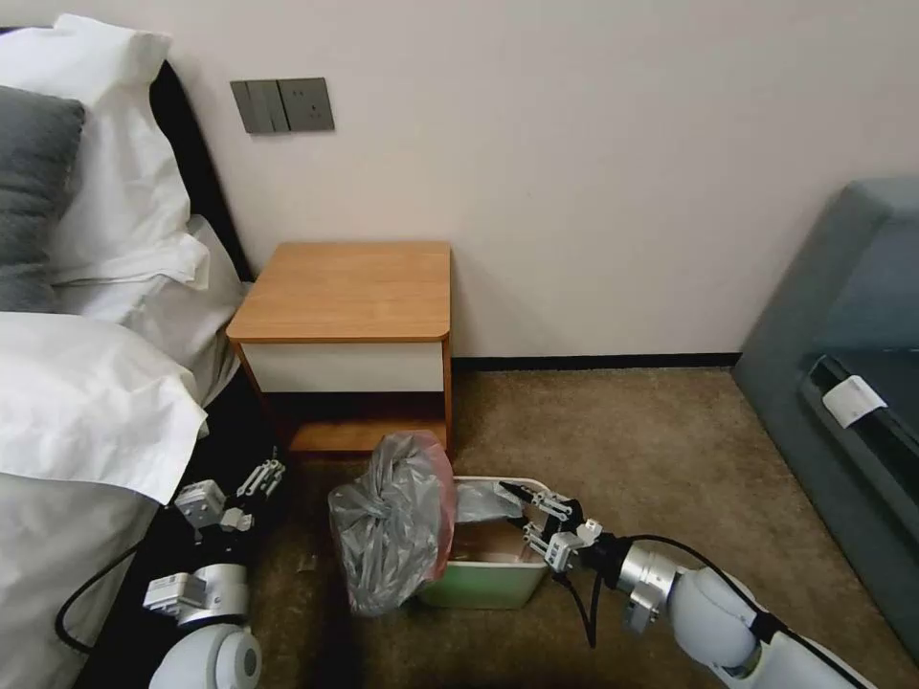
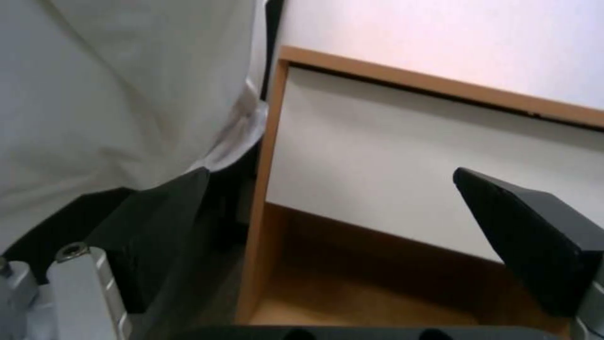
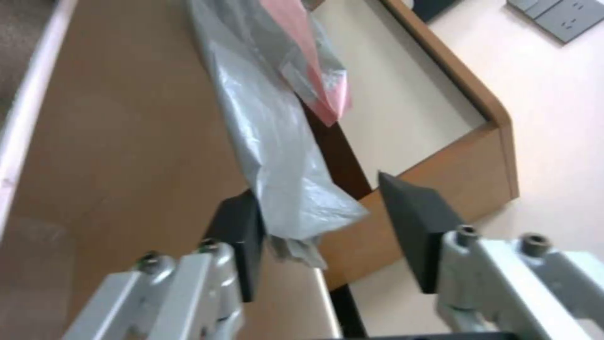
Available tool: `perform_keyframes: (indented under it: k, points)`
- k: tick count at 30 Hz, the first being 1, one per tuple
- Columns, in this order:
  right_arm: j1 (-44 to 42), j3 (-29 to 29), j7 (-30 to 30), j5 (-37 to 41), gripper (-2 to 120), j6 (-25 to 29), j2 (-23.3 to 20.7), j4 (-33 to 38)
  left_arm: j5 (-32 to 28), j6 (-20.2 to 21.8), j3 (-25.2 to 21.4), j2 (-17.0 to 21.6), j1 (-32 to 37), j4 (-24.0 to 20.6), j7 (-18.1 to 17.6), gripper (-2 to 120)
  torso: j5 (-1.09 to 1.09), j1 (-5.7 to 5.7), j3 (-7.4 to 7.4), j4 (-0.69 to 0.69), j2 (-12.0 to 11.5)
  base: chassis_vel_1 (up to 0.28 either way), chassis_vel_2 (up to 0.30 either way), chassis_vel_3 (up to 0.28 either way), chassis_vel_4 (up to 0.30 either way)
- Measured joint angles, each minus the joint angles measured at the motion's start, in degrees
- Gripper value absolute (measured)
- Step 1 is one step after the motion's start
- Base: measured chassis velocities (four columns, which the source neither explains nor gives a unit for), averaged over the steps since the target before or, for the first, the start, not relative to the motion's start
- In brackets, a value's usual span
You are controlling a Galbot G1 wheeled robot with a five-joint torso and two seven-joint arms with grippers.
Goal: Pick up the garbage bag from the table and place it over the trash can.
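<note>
Head view: the garbage bag is draped over the left rim of the trash can, bunched and hanging down its left outer side, pinkish-red edge uppermost. The can stands on brown carpet just in front of the desk, whose top is bare. The right claw reaches over the can's right rim, jaws parted around a loose fold of the bag. The left claw sits low at left, fingers spread, between the white bedding and the desk's lower shelf. A grey sofa stands far right.
</note>
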Motion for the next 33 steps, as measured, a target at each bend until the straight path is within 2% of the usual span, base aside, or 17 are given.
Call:
perform_keyframes:
  k: [1, 8, 9, 14, 20, 29, 32, 33]
  points:
    - [0.0, 0.0, 0.0, 0.0, 49, 0.0, 0.0, 0.0, 0.0, 0.0, 0.0, 0.0, 0.0, 0.0, 0.0, 97, 0.0, 0.0, 0.0, 0.0, 0.0, 0.0, 0.0, 0.0, 0.0]
    - [-2.91, 2.95, -0.35, 2.53, 80, 0.07, -3.62, 3.57, -0.04, 0.77, 0.26, 0.52, -0.53, 0.48, 0.04, 97, 0.01, 0.0, 0.0, -0.01, 0.0, 0.0, 0.0, 0.0, 0.0]
    - [-2.91, 2.95, -0.35, 2.53, 80, 0.07, -3.62, 3.57, -0.04, 0.77, 0.26, 0.52, -0.53, 0.48, 0.04, 97, 0.01, 0.0, 0.0, -0.01, 0.0, 0.0, 0.0, 0.0, 0.0]
    - [-5.09, 5.15, 0.06, 4.81, 99, 0.62, -7.89, 5.91, -0.2, 1.08, 0.35, 0.69, -0.82, 0.7, 0.03, 98, 0.01, 0.0, 0.0, -0.01, 0.0, 0.0, 0.0, 0.0, 0.0]
    - [-5.09, 6.94, 0.57, 7.67, 100, 0.89, -11.83, 7.25, -0.35, 1.32, 0.54, 1.34, -0.7, 1.28, 0.01, 98, 0.0, 0.0, 0.01, -0.01, 0.0, 0.0, 0.0, 0.0, 0.0]
    - [-3.51, 7.18, 1.73, 10.27, 100, -0.39, -10.95, 7.66, -1.8, 2.44, 1.88, 1.93, 0.03, 0.38, 0.26, 98, 0.0, 0.0, 0.0, 0.0, 0.0, 0.0, 0.0, 0.0, 0.0]
    - [-2.8, 7.07, 2.33, 10.54, 100, -1.14, -9.19, 7.4, -11.12, 7.62, 4.23, 3.77, 2.51, -5.05, 4.27, 97, 0.0, 0.01, 0.0, -0.01, 0.0, 0.0, 0.0, 0.0, 0.0]
    - [-2.8, 7.07, 2.33, 10.54, 100, -1.14, -9.19, 7.4, -11.12, 7.62, 4.23, 3.77, 2.51, -5.05, 4.27, 97, 0.0, 0.01, 0.0, -0.01, 0.0, 0.0, 0.0, 0.0, 0.0]
